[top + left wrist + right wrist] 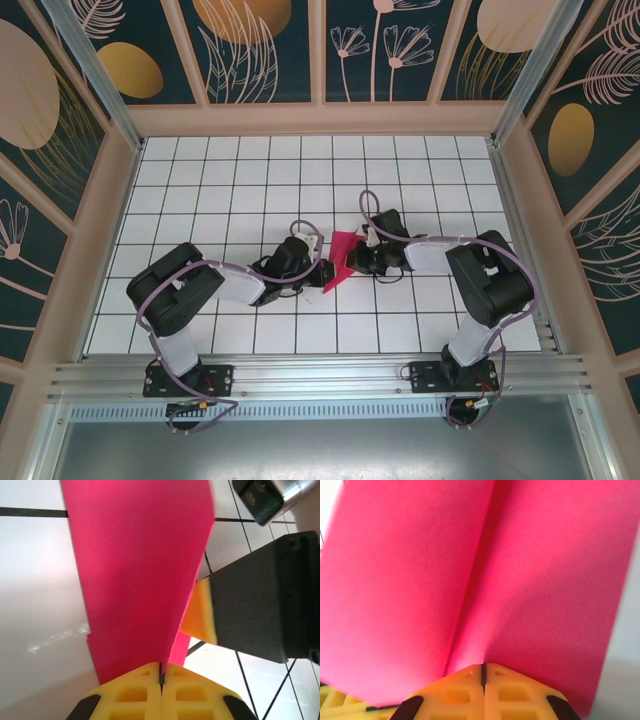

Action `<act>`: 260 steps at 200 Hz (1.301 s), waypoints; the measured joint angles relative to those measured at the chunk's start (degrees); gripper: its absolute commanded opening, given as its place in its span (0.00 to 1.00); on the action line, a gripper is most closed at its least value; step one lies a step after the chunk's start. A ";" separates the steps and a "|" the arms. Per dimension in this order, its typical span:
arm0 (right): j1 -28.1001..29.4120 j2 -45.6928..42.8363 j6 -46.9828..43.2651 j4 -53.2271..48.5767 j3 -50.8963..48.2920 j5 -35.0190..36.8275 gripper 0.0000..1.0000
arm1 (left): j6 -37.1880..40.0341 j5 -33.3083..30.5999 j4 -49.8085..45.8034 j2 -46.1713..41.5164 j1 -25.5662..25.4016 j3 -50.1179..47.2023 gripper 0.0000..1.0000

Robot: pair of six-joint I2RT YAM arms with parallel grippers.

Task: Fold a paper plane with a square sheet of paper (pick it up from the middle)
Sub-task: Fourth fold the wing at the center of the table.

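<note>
The magenta-red sheet of paper hangs folded and narrow above the middle of the white grid table, held between both grippers. My left gripper is shut on its left edge. In the left wrist view the yellow jaws pinch the paper along a fold, and a yellow finger of the right gripper shows just behind it. My right gripper is shut on the paper from the right. Its jaws meet at a crease in the paper. Whether this folded shape is the paper plane I cannot tell.
Patterned dark walls with wooden frames close in the table at the back and both sides. An aluminium rail carries both arm bases along the near edge. Purple cables loop over each arm.
</note>
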 measured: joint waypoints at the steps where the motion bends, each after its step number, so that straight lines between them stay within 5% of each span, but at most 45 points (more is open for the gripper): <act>1: 0.00 0.02 -0.13 -0.02 0.02 0.02 0.00 | 0.00 0.00 0.11 0.00 0.07 -0.04 0.00; 260: 0.11 1.27 -2.82 -1.55 2.01 0.13 0.00 | -10.78 3.08 21.59 5.35 0.81 -6.86 0.00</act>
